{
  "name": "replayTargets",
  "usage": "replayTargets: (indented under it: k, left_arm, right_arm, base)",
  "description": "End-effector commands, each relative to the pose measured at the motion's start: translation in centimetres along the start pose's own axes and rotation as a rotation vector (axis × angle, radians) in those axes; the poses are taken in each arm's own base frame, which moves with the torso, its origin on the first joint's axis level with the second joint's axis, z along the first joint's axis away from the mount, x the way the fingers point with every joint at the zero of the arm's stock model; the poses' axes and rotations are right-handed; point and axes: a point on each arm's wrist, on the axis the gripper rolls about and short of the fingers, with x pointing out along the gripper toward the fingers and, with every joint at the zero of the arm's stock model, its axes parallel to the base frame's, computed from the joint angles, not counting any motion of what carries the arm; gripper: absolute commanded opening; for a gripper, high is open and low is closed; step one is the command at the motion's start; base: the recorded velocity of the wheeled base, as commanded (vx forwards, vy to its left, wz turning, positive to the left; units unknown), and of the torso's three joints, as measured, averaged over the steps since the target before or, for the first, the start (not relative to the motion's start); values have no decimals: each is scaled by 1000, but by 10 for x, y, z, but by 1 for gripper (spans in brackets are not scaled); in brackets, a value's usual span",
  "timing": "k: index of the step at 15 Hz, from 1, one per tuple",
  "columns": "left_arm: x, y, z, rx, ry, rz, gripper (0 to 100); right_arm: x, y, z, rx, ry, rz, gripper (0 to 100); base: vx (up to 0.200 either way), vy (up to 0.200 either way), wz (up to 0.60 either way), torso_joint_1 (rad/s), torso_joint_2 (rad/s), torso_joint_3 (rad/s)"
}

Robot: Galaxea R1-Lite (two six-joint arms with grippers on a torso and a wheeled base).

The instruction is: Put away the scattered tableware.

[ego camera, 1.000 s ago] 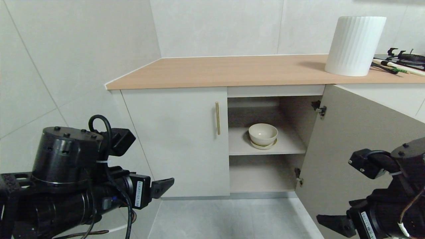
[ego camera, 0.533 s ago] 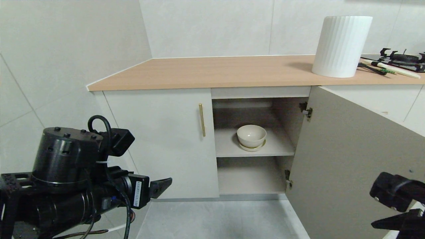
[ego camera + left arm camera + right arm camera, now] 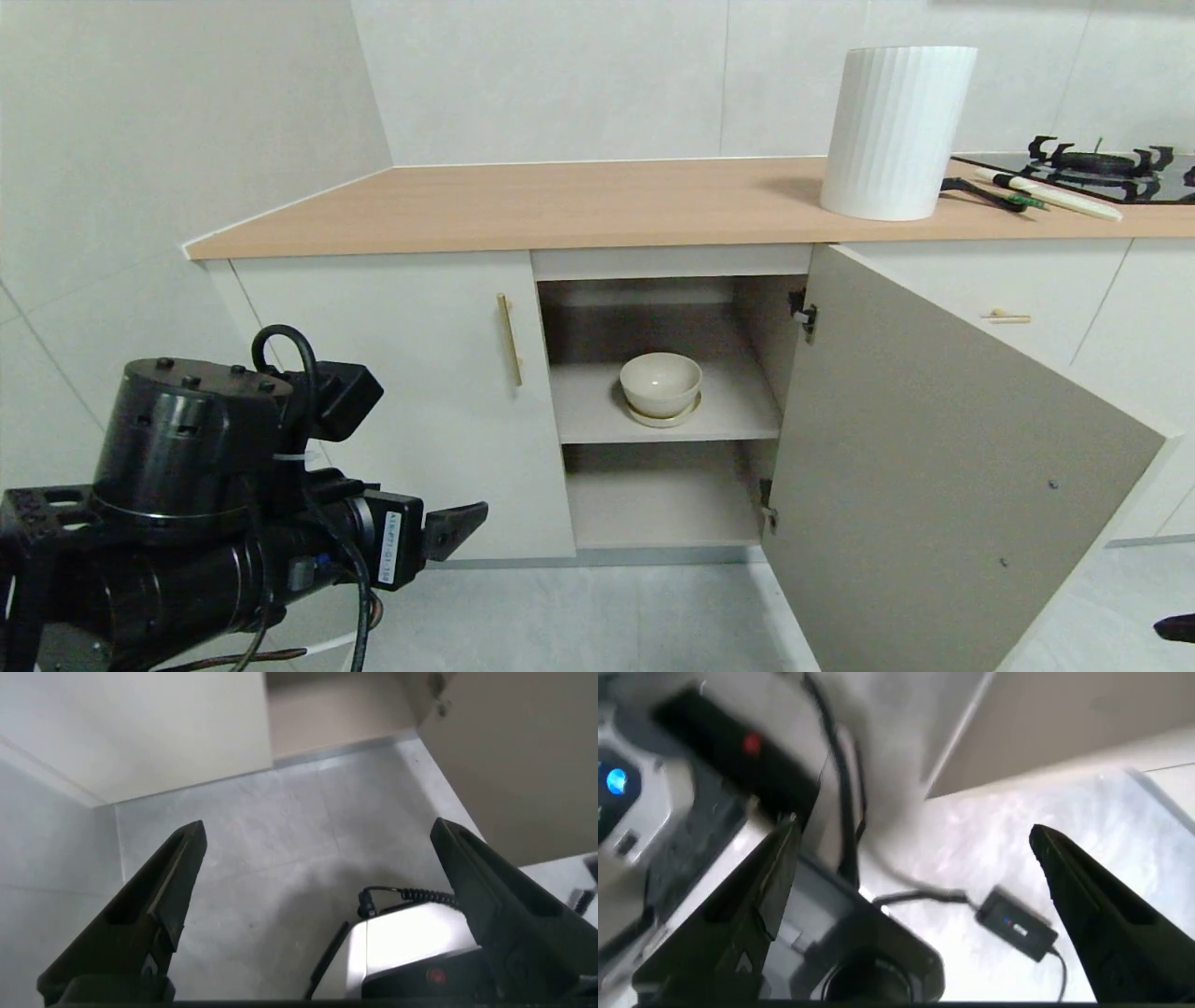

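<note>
Sitting shelved, bowl, far from left gripper

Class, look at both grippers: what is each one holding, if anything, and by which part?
Nothing is held. The left gripper and the right gripper are both open, with no object between their fingers.

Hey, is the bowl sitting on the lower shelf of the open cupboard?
No, the bowl rests on a small plate on the upper shelf of the cupboard.
</note>
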Motion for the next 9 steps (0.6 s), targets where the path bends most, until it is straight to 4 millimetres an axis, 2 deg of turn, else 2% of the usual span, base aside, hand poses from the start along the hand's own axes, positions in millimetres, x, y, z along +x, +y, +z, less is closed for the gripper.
replayTargets:
  k: [1,2,4,9]
  left_arm:
    - [0,0,0,0,1,0,100]
    - [0,0,0,0,1,0,100]
    - [0,0,0,0,0,0,100]
    - [0,0,0,0,1,0,100]
  right_arm:
    - [-18,-4,-3,31,-76,-39,100]
    - [-21,-10,-2,72,-58,-151,100]
    - [-19,-15,-2,104,-18,-242,100]
    - [2,-43,1,238,184,-443,100]
  base:
    - [0,0,0,0,0,0]
    - [0,0,0,0,0,0]
    - [0,0,0,0,0,0]
    - [0,0,0,0,0,0]
